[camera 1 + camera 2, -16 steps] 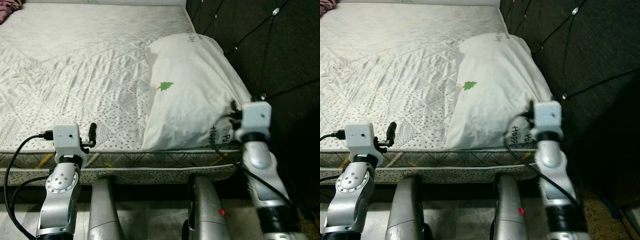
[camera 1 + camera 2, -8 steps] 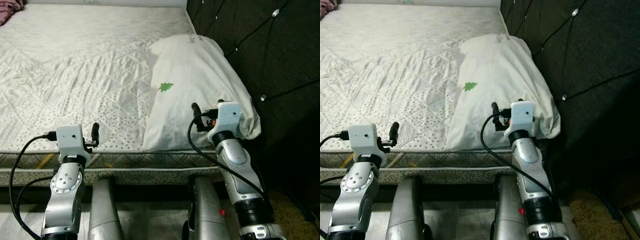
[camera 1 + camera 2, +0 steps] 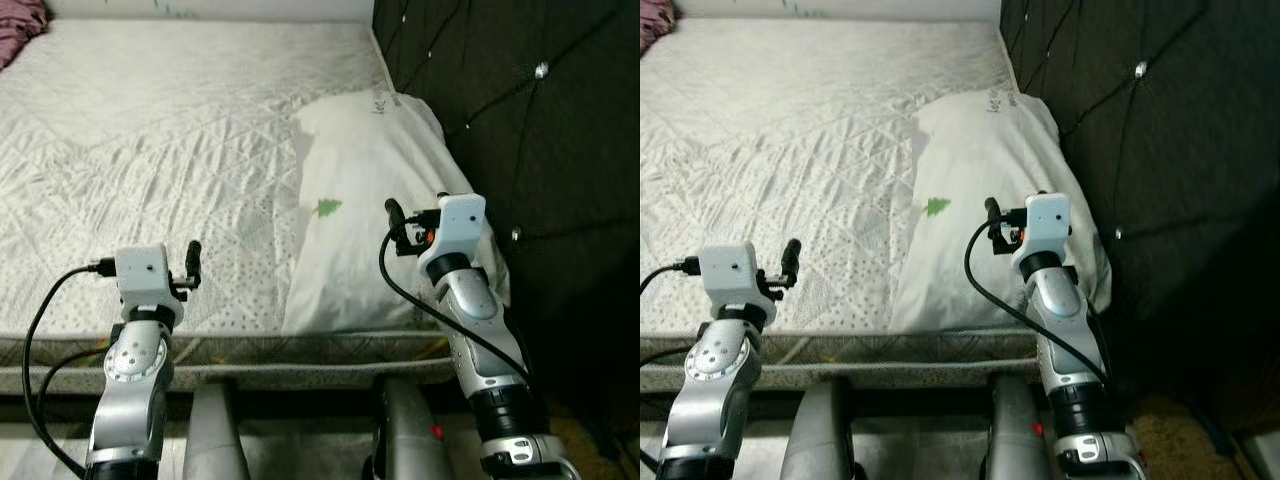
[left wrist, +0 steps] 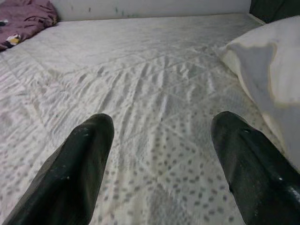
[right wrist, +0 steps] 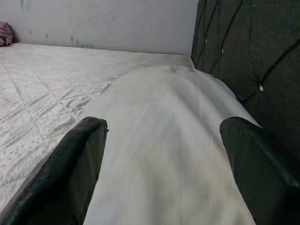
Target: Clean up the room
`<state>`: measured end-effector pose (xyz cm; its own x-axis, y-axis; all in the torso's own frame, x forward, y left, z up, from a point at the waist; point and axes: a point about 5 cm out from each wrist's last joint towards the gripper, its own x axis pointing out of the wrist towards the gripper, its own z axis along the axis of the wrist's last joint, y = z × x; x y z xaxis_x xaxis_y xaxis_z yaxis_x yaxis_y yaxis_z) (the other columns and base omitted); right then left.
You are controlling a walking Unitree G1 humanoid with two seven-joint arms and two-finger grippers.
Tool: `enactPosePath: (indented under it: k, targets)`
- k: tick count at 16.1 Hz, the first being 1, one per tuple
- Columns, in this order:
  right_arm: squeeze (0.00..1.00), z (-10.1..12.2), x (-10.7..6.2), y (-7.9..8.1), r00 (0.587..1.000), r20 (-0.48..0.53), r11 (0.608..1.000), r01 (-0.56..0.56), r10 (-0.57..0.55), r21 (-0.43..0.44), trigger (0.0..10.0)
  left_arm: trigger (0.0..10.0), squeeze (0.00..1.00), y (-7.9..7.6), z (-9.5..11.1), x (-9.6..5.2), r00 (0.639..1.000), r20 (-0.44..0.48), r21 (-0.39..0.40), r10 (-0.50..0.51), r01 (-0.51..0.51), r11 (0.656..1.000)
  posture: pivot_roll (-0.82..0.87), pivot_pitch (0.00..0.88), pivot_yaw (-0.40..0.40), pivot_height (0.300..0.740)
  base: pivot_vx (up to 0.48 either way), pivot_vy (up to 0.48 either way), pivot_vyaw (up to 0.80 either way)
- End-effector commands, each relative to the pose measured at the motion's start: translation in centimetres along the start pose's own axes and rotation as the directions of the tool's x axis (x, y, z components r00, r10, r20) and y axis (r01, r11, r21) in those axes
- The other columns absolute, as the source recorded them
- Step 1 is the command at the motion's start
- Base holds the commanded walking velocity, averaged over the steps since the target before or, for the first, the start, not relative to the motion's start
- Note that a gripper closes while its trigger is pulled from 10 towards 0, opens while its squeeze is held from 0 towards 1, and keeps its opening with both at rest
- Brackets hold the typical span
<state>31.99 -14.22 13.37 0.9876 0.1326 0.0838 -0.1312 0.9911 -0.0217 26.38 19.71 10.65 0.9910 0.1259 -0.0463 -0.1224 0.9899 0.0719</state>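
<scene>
A: Right wrist view puts the soft white pillow with the small green tree print [image 5: 164,154] straight ahead of the right pincer [image 5: 161,173], both black fingers spread wide, nothing between them.

B: And where does the pillow lie on the bed?

A: On the quilted white mattress [image 3: 150,150], along its right side, hard against the dark tufted headboard [image 3: 520,130]. Its long axis runs away from the robot, near end at the mattress's front edge.

B: Which arm is nearer?

A: The right one, hovering above the pillow's near end. The left pincer [image 3: 193,262] hangs over bare mattress by the front edge, well apart from the pillow, fingers also wide open and empty (left wrist view shows the gap plainly).

B: Room to move?

A: Plenty to the left across open mattress; the headboard blocks the right. A crumpled purple cloth [image 4: 26,21] lies in the far corner.
</scene>
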Motion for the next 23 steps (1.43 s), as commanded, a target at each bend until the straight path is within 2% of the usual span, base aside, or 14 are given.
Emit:
enactPosePath:
  k: [1, 13, 15, 18, 20, 21, 23]
  targets:
    - [0.0, 0.3, 0.4, -0.1, 1.0, 0.008, 1.0, 0.005, -0.005, -0.001, 10.0, 10.0, 0.0, -0.2, -0.1, 0.1, 1.0, -0.001, -0.001, -0.002, 0.002, 1.0, 0.01, 0.0, -0.018, 0.649, 0.0, 0.0, 0.0]
    - [0.0, 0.4, 0.5, -0.9, 0.999, 0.009, 0.999, 0.034, -0.034, -0.001, 10.0, 10.0, 0.0, -0.6, -0.1, 0.1, 1.0, 0.004, 0.012, -0.004, 0.004, 1.0, 0.01, 0.0, -0.018, 0.739, 0.0, 0.0, 0.0]
    - [0.0, -0.6, 0.1, -1.5, 0.997, -0.032, 0.997, 0.071, -0.071, 0.006, 10.0, 10.0, 0.0, -0.6, -0.1, 0.2, 1.0, 0.0, 0.022, -0.006, 0.006, 1.0, 0.0, 0.0, -0.019, 0.74, 0.0, 0.0, 0.0]
    - [0.0, -2.0, -0.3, -1.4, 0.988, -0.107, 0.993, 0.112, -0.109, 0.025, 10.0, 10.0, 0.0, -0.5, -0.2, 0.2, 1.0, -0.003, 0.023, 0.0, 0.0, 1.0, 0.01, 0.0, -0.017, 0.74, 0.0, 0.0, 0.0]
    - [0.0, -2.5, -0.3, -1.5, 0.981, -0.129, 0.989, 0.145, -0.145, -0.013, 10.0, 10.0, 0.0, -0.5, -0.2, 0.3, 1.0, -0.003, 0.022, -0.001, 0.001, 1.0, 0.01, 0.0, -0.015, 0.74, 0.0, 0.0, 0.0]
    - [0.0, -2.5, -0.1, -1.0, 0.987, -0.127, 0.991, 0.106, -0.096, 0.078, 10.0, 10.0, 0.0, -0.5, -0.2, 0.3, 1.0, 0.001, 0.023, -0.003, 0.003, 1.0, 0.01, 0.0, -0.016, 0.74, 0.0, 0.0, 0.0]
    - [0.0, -2.1, 0.2, -1.1, 0.983, -0.118, 0.99, 0.141, -0.14, 0.006, 10.0, 10.0, 0.0, -0.4, -0.1, 0.3, 1.0, 0.003, 0.016, 0.003, -0.003, 1.0, 0.01, 0.0, -0.017, 0.74, 0.0, 0.0, 0.0]
